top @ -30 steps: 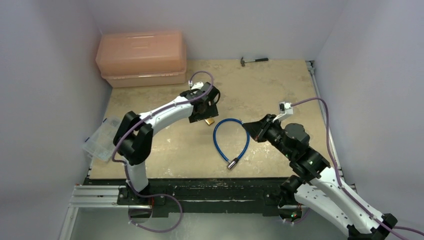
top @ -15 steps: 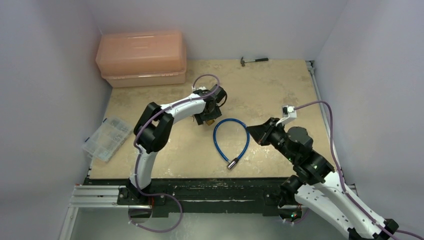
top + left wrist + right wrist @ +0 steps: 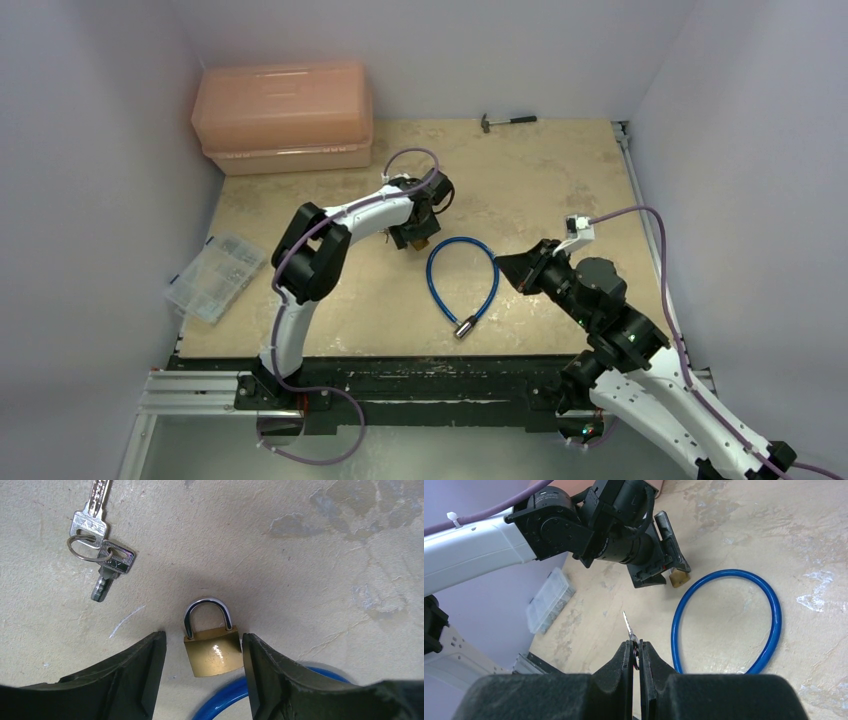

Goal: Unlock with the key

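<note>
The right tool [image 3: 637, 646] is pinched together on the key [image 3: 628, 625]. It holds the key by the head, so the thin blade sticks straight out past the fingertips, above the counter [image 3: 560, 170].

The padlock [image 3: 213, 652] lies flat on the counter, left of the right tool and a little farther away, with the loop of the cable [image 3: 675, 630] between them. The left tool [image 3: 202, 636] is down over the padlock with its 2 fingers apart, 1 on each side of the brass body. In the left wrist view, the finger on the right looks just beside or touching the body, while the other shows a gap. It is not clamped.

The padlock's long axis runs from shackle to base. The shackle points back under the left wrist and the base faces the cable, which is the side the right tool is on. The keyhole itself is not visible.

The blade points far and left, roughly at the padlock. In the right wrist view, though, it aims somewhat to the left of the brass body. The coming move probably needs the blade swung onto the padlock's axis before it goes into the base. The left arm is nearer the padlock and well placed to steady it.

2 spare keys [image 3: 112, 560] on a ring lie on the counter beyond the shackle, apart from both tools.
</note>
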`<state>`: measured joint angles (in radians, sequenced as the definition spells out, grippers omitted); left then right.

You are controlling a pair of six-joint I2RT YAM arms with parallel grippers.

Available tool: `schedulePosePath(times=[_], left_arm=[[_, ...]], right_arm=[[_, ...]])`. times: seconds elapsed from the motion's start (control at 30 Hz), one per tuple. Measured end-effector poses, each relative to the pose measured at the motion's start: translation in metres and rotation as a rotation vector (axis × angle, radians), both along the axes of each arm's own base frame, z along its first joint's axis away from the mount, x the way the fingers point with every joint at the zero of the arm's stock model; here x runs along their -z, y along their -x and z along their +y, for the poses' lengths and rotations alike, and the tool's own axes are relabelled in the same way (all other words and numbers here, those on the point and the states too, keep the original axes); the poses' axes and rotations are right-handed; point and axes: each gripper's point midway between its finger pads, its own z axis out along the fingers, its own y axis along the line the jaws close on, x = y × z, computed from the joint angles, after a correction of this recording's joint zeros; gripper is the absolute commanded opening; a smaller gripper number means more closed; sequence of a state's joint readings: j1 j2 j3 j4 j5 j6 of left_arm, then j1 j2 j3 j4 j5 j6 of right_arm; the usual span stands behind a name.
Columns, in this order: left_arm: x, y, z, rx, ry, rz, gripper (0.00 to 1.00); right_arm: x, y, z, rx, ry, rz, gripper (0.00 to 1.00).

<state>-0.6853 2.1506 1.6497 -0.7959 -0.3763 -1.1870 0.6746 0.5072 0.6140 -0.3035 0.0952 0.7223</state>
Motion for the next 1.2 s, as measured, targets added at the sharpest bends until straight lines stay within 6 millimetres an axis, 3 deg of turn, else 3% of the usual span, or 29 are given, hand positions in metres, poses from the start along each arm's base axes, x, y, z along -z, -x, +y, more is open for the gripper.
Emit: schedulePosePath(times=[0.63, 0.7, 0.83, 1.2], left_arm=[[0.0043, -0.0035, 0.0018, 0.005, -0.053, 0.052, 0.49], [0.0045, -0.0041, 0.002, 0.004, -0.053, 0.052, 0.41], [0.0046, -0.0059, 0.001, 0.013, -0.044, 0.054, 0.0], [0.0001, -0.0059, 0.0004, 0.048, 0.047, -0.01, 0.0]], right_arm=[[0.0072, 0.0038, -0.0031, 0.0, -0.001, -0.002, 0.0], [0.0062, 0.0044, -0.0036, 0.0, -0.003, -0.006, 0.0], [0.0054, 0.0052, -0.0043, 0.0, -0.006, -0.008, 0.0], [0.0086, 0.0062, -0.0049, 0.001, 0.0, 0.004, 0.0]])
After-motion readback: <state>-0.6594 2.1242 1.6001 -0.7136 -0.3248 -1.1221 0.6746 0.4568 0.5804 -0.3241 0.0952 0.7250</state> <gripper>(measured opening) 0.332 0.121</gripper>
